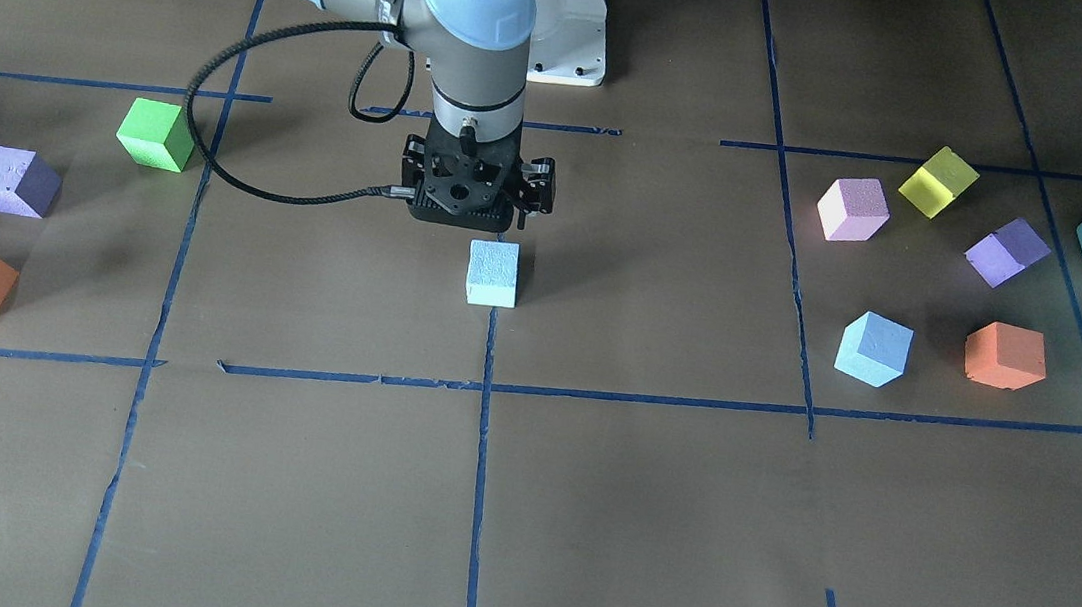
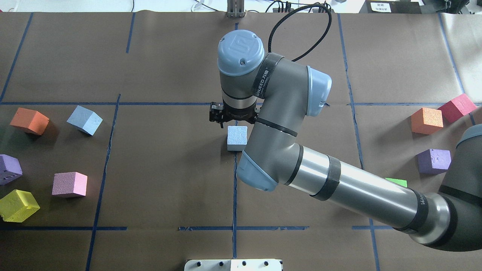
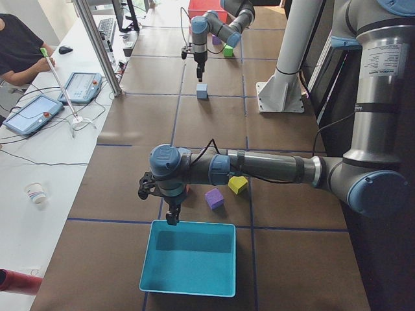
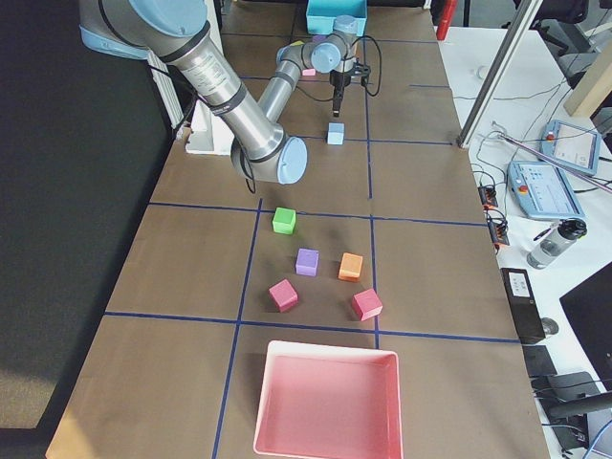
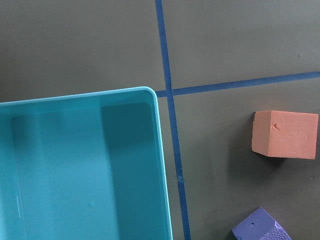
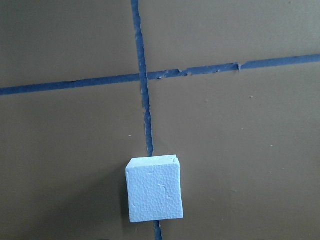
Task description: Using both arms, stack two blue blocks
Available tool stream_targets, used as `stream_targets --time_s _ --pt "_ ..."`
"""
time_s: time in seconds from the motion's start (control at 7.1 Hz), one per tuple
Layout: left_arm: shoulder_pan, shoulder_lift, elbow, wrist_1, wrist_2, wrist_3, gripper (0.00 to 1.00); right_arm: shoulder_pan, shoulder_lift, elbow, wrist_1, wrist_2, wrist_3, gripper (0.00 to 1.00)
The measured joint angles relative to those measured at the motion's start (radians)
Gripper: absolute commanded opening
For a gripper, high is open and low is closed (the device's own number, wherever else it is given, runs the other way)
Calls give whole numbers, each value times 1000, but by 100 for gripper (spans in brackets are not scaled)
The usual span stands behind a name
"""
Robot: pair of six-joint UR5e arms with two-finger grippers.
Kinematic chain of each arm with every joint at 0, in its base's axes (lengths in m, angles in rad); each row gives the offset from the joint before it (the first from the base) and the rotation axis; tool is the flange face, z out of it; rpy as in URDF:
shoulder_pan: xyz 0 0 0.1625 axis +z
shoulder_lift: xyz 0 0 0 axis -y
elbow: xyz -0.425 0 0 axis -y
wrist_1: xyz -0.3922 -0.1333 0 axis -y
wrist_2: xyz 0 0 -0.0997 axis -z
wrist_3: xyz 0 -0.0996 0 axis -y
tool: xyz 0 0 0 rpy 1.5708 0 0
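- Right gripper (image 1: pixel 477 198) hangs just behind one blue block (image 1: pixel 493 273) at centre of the front view, not touching it. Jaws look spread and empty (block sits on the tape line (image 1: pixel 489 358), likely the stack base).
- Second blue block (image 1: pixel 873 349) lies right of centre, near an orange cube (image 1: pixel 1004 354).
- Left gripper (image 3: pixel 172 217) hovers at the teal box (image 3: pixel 194 224) rim, low in the left side view. Cannot tell its jaws.

The right arm (image 2: pixel 339 180) hides most of the green cube (image 2: pixel 396 181).
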Motion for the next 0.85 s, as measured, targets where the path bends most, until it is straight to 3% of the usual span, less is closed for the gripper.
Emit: stream_targets --time_s 0.28,0.56,0.85 --pt "57 -3 -122 -1 1 -109 100 97 -85 124 -42 30 -63 100" --pt "170 -36 -235 -1 5 -203 100 256 -206 193 -50 123 -237 100" --pt "306 -101 -239 -4 45 -259 100 421 -317 206 -51 198 -482 100"
